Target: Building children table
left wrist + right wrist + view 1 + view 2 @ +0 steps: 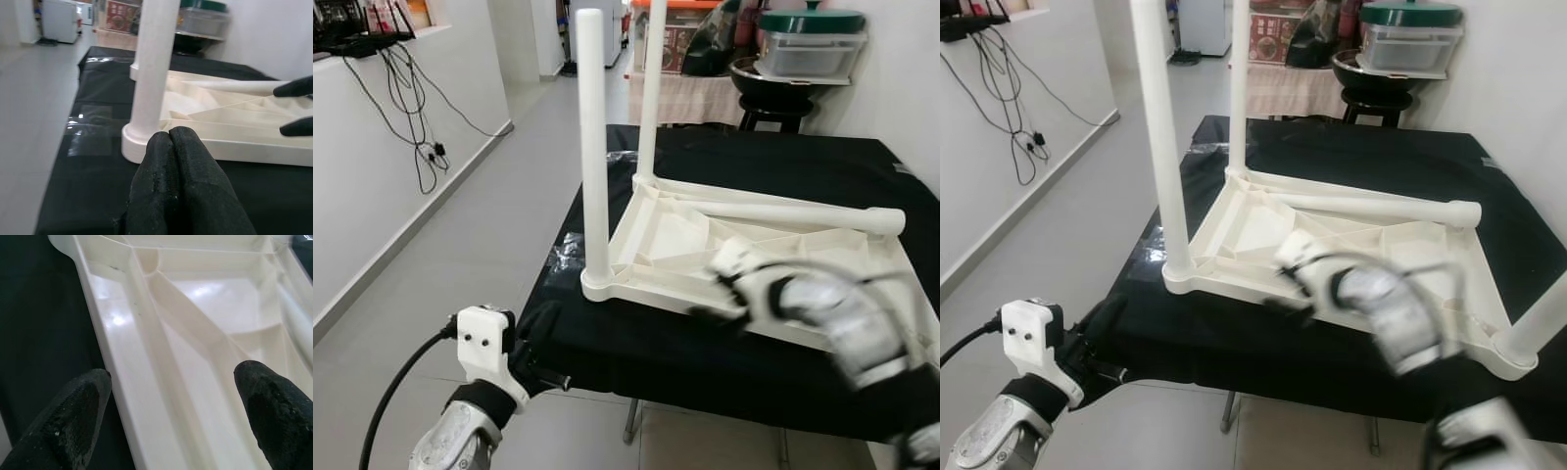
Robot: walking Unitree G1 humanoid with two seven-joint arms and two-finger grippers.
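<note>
We see a white plastic tabletop [744, 255] lying upside down on a counter [783, 166] draped in black cloth, in the middle of the frame. Its ribbed underside faces up. Two white legs stand upright in the corner sockets toward the left: the near leg [593, 147] at the front left corner and the far leg [650, 88] behind it. A third leg, the loose leg [803, 215], lies flat across the underside, running toward the right. In the right eye view another leg [1542, 318] rises from the near right corner at the frame's right edge.

Our right end effector [171, 416] is at the tabletop's near edge, in the lower right of the left eye view, blurred there. Its wrist view shows the two black fingers [73, 411] spread wide apart, one over the black cloth and the other over the white ribs, gripping nothing.

Our left end effector [171, 147] sits low in the lower left of the frame, at the counter's front left corner, just short of the near leg's base. Its fingers are pressed together with nothing between them.

In the upper left, cables [406, 98] hang down a white wall. In the upper right, a clear tub with a green lid [811, 44] sits over a dark stool [769, 103].
</note>
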